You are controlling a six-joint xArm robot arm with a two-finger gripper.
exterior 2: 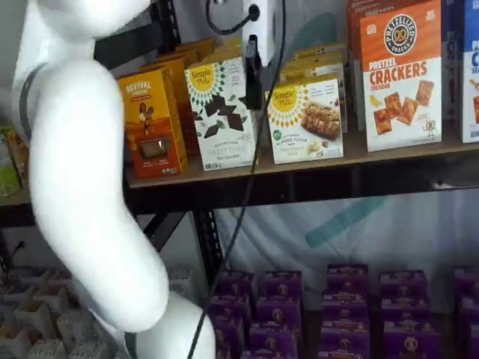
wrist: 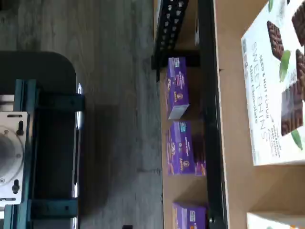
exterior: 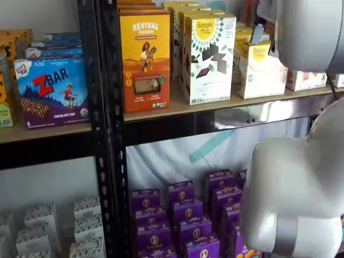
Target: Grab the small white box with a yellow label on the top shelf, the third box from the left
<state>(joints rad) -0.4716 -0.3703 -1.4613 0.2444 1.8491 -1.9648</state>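
The small white box (exterior 2: 305, 120) with a yellow sunburst circle stands on the top shelf (exterior 2: 224, 176), right of the taller white carton (exterior 2: 221, 112) printed with chocolate squares. Both also show in a shelf view: the small box (exterior: 260, 70) and the tall carton (exterior: 209, 59). My gripper (exterior 2: 253, 101) hangs from its white body in front of the gap between these two cartons. Its black fingers show as one dark shape with no gap, and no box is in them. The wrist view shows the tall carton (wrist: 276, 81) standing upright on the tan board (wrist: 233, 143), in a view turned sideways.
An orange Revival carton (exterior 2: 150, 123) stands left of the tall carton, and a pretzel cracker carton (exterior 2: 400, 75) stands to the right. Purple boxes (exterior 2: 337, 314) fill the lower shelf. The white arm (exterior 2: 82, 187) blocks the left of that view. A dark mount with teal brackets (wrist: 38, 143) shows in the wrist view.
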